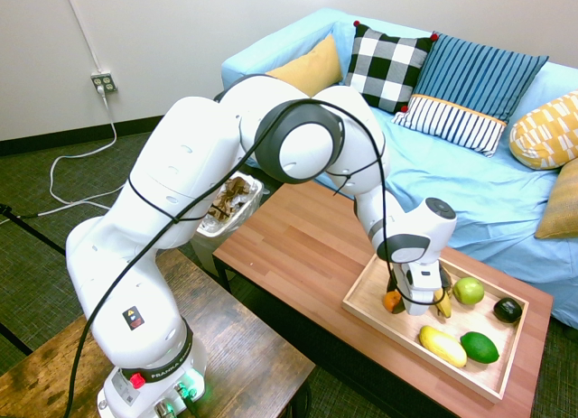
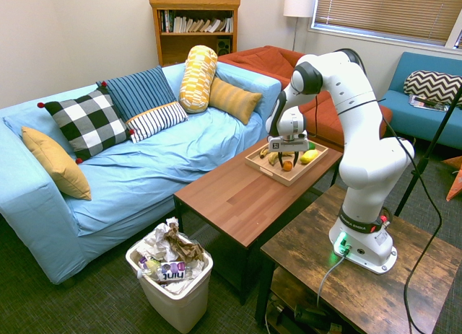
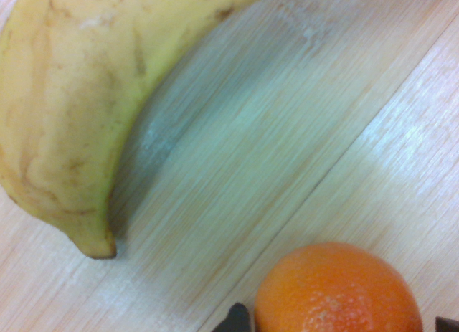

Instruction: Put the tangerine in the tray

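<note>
You had a reddish-brown wooden counter (image 1: 298, 246) beside the sofa. Only the light-wood tray (image 1: 366, 302) lay directly on it, at the end nearest the arm's pincer; your fruit sat inside that tray.

My arm (image 1: 190, 219) is glossy white, built of rounded segments with dark grey ring caps at the joints. A black cable runs along the outside. Base collar is black with small white lettering; red button and green light sit below. The gripper (image 1: 417, 301) body is white and boxy.
</note>
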Available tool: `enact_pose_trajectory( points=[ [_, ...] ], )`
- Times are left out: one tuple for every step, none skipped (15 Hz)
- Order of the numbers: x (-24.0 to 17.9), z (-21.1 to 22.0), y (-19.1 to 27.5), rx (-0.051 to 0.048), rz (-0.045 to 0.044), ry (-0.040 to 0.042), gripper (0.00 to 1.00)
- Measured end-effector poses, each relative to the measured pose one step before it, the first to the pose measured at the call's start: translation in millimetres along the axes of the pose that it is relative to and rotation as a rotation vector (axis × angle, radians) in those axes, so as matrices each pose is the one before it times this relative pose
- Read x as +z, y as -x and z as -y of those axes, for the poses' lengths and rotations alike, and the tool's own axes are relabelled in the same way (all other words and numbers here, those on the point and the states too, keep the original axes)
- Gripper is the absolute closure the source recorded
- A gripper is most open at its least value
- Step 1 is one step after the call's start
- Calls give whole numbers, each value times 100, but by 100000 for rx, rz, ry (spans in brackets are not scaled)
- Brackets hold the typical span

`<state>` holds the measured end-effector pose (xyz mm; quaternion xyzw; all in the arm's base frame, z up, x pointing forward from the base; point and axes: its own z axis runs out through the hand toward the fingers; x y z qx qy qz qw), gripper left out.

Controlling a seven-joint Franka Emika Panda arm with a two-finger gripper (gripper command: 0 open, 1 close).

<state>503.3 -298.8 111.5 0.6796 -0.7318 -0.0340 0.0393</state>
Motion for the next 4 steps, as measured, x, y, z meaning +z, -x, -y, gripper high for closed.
enact_pose_trajectory(
  points=[
    [-721,-95,-272,-203,124,-1177,0],
    [-848,-161,-263,-191,71,-1244,0],
    [-977,-278,-198,-115,127,-1253,0],
    [-1067,-363,-163,-153,164,-1294,0]
  ],
)
